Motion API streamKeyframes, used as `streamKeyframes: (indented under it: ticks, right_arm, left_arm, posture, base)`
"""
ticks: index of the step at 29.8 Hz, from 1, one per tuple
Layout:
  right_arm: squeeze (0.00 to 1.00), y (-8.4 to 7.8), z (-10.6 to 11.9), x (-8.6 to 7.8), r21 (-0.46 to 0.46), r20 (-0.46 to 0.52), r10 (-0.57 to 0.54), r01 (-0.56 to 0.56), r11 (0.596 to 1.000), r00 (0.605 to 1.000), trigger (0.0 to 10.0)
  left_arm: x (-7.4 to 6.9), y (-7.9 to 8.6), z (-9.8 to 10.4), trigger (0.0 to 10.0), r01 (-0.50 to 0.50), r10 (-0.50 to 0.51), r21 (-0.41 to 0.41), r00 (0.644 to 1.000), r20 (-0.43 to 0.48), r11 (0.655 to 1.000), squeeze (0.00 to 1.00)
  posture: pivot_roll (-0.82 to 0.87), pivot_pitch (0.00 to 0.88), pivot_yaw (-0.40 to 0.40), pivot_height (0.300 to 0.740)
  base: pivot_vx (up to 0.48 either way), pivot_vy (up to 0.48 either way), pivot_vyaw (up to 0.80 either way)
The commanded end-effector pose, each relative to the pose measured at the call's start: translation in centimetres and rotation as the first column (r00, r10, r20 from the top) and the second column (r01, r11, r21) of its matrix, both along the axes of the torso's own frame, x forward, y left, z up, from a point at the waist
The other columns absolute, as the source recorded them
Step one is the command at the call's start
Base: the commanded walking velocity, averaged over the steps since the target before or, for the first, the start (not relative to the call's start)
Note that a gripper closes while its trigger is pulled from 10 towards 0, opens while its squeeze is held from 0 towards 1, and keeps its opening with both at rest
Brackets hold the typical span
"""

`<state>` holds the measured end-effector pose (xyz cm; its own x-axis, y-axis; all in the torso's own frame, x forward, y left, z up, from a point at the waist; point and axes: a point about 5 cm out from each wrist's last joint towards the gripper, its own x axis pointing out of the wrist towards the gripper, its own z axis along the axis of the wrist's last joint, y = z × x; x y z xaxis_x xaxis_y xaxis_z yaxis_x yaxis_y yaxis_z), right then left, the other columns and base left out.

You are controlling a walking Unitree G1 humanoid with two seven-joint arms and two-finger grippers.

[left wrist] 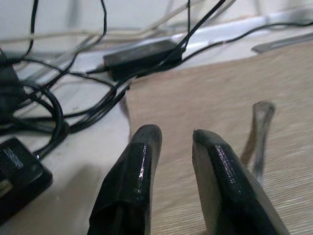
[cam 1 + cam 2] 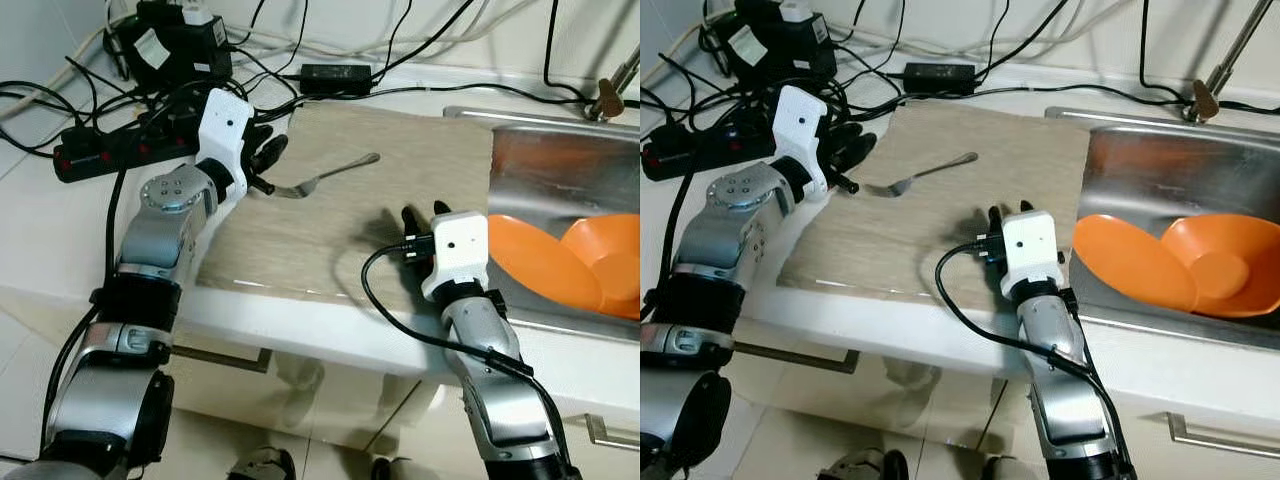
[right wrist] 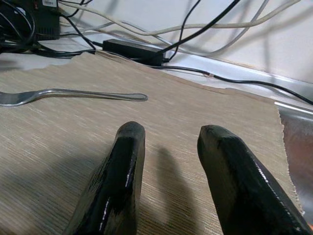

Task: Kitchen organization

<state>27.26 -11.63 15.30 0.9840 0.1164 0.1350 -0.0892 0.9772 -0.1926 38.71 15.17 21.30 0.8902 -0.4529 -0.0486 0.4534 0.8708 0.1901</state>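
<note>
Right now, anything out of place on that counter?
Yes. A lone fork lies loose on the mat near the left gripper. Two orange bowls sit tilted in the sink. A power strip and tangled cables crowd the counter beside that sink.

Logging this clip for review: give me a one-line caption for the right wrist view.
Right gripper hovers open over the woven mat, a fork lying ahead of its fingers.

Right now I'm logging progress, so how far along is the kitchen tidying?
Done: two orange bowls sit in the sink. In hand: nothing. The left gripper, open, hovers by the fork lying on the mat; the right gripper is open over the mat. Left: gripping and moving the fork.
</note>
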Motion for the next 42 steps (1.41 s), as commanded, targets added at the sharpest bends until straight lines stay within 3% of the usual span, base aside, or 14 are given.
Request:
streamKeyframes:
  ticks: [1, 7, 14, 18, 27, 36, 42]
  right_arm:
    - [0.0, -0.2, -0.1, 0.0, -0.001, -0.003, -0.001, 0.001, 1.0, 1.0, 10.0]
    - [0.0, -0.6, -0.1, 0.0, -0.021, -0.004, 0.009, -0.01, 1.0, 1.0, 10.0]
    - [0.0, -0.7, 0.7, 0.1, 0.0, 0.01, 0.01, -0.01, 1.0, 1.0, 10.0]
    - [0.0, -1.4, 2.1, -0.6, 0.024, 0.034, 0.002, -0.003, 1.0, 0.999, 10.0]
    - [0.0, -2.0, 2.1, -1.8, 0.034, 0.016, -0.028, 0.027, 0.999, 0.999, 10.0]
    - [0.0, -1.9, 1.8, -2.0, 0.04, -0.004, -0.031, 0.031, 0.999, 1.0, 10.0]
    - [0.0, -1.7, 1.5, -1.7, 0.039, -0.013, -0.021, 0.022, 0.999, 1.0, 10.0]
  left_arm:
    - [0.7, -0.4, -0.2, 10.0, -0.014, 0.014, 0.034, 1.0, -0.001, 0.999, 0.0]
    - [1.5, -1.2, -1.0, 10.0, -0.024, 0.026, 0.054, 0.999, -0.028, 0.998, 0.0]
    - [1.4, -1.5, -2.4, 10.0, -0.005, 0.009, 0.058, 0.998, -0.069, 0.998, 0.0]
    - [1.4, -1.4, -3.4, 10.0, 0.004, 0.003, 0.075, 0.995, -0.099, 0.997, 0.0]
    - [1.2, -1.1, -3.9, 10.0, 0.045, -0.035, 0.075, 0.991, -0.131, 0.996, 0.0]
    - [0.1, -1.3, -3.8, 10.0, 0.148, -0.141, 0.069, 0.986, -0.092, 0.987, 0.0]
    - [-2.3, -2.0, -3.5, 10.0, 0.234, -0.231, 0.022, 0.97, -0.077, 0.972, 0.0]
  posture:
    - [-0.02, 0.049, 0.01, 0.74]
    - [-0.03, 0.039, -0.012, 0.74]
    - [-0.04, 0.032, -0.009, 0.74]
    - [-0.05, 0.024, 0.004, 0.74]
    - [-0.07, 0.017, 0.028, 0.74]
    - [-0.05, 0.017, 0.033, 0.74]
    - [-0.03, 0.018, 0.032, 0.74]
  base:
    - [0.0, 0.0, 0.0]
    - [0.0, 0.0, 0.0]
    - [0.0, 0.0, 0.0]
    - [0.0, 0.0, 0.0]
    - [0.0, 0.0, 0.0]
    - [0.0, 0.0, 0.0]
    - [0.0, 0.0, 0.0]
